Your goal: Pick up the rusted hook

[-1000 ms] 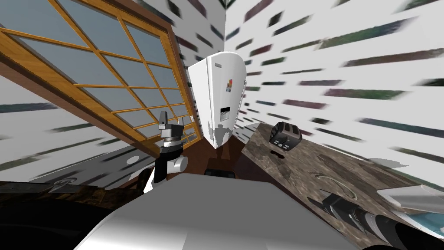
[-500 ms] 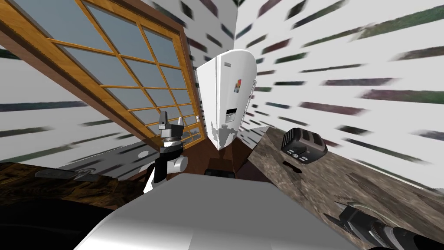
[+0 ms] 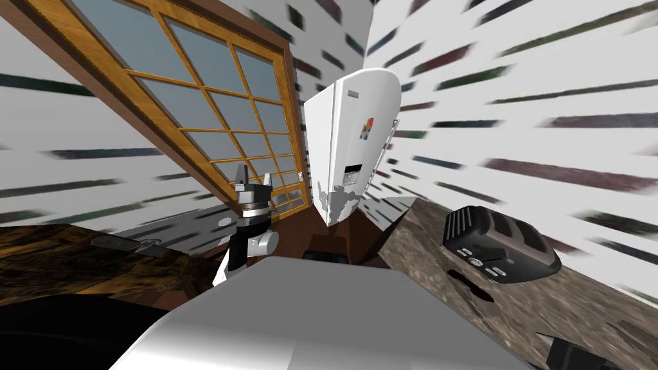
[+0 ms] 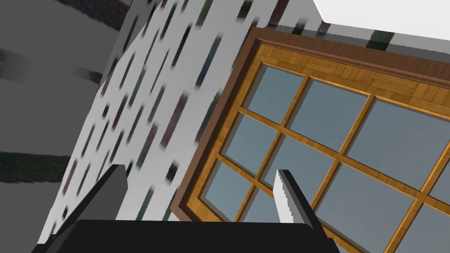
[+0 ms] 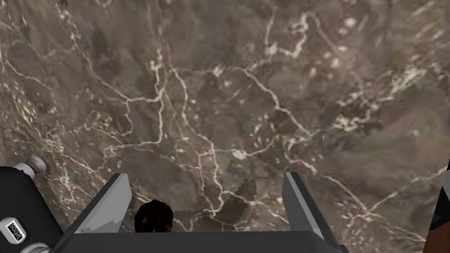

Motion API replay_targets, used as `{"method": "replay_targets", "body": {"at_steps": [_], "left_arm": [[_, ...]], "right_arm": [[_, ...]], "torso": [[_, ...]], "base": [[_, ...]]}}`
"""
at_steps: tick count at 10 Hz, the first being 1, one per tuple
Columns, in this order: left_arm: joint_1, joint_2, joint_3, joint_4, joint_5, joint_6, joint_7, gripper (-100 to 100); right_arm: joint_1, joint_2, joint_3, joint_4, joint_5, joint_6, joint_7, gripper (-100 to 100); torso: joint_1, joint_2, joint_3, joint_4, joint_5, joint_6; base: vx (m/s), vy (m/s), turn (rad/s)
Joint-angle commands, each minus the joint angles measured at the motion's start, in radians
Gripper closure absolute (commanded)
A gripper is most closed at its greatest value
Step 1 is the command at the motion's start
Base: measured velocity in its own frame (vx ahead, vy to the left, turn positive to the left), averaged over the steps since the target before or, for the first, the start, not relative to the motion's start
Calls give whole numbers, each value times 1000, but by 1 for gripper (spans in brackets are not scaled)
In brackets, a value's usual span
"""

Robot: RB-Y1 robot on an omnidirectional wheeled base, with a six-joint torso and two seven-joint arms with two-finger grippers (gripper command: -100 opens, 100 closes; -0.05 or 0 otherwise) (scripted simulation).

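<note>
- Reaching step: the right gripper (image 5: 204, 175), open, hangs over the hook (image 5: 153, 216) near the toaster (image 5: 17, 211).
- Next, I think: line up, drop, squeeze the hook.
- The left gripper (image 4: 198, 170): open, far from the toaster.

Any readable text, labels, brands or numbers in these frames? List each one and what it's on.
Nothing legible.
grey badge near the top of the fridge: too small to read.
multicoloured sticker on the fridge: no letters discernible.
button marks on the toaster: too small.
white tag on the black device beside the right gripper: blurred, unreadable.
</note>
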Motion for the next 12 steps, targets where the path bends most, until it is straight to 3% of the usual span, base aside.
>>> {"method": "replay_targets", "body": {"at_steps": [1,4,5,6,7,8,9,12], "left_arm": [[0,0,0,0,0,0,0,0],[0,0,0,0,0,0,0,0],[0,0,0,0,0,0,0,0],[0,0,0,0,0,0,0,0],[0,0,0,0,0,0,0,0],[0,0,0,0,0,0,0,0],[0,0,0,0,0,0,0,0],[0,0,0,0,0,0,0,0]], "right_arm": [[48,-18,13,5,50,21,-31,-100],[98,-42,62,19,118,49,-74,-100],[120,-48,95,20,141,62,-95,-100],[127,-49,108,19,148,67,-102,-100],[117,-49,98,22,140,60,-93,-100],[118,-49,100,21,142,63,-96,0],[127,-53,123,14,140,93,-104,-100],[153,-66,193,-7,134,178,-127,-100]], "torso": [[0,0,0,0,0,0],[0,-3,-2,-1,0,0],[2,-1,-1,-1,0,1],[4,-3,-2,-1,1,1],[5,-3,-2,-1,1,1],[4,3,1,0,1,2],[3,8,4,2,1,2],[0,10,6,2,0,2]], "base": [[196,-21,270],[193,-1,226],[209,41,216],[215,29,106],[88,11,10],[17,2,2],[22,-18,12],[36,-47,20]]}}
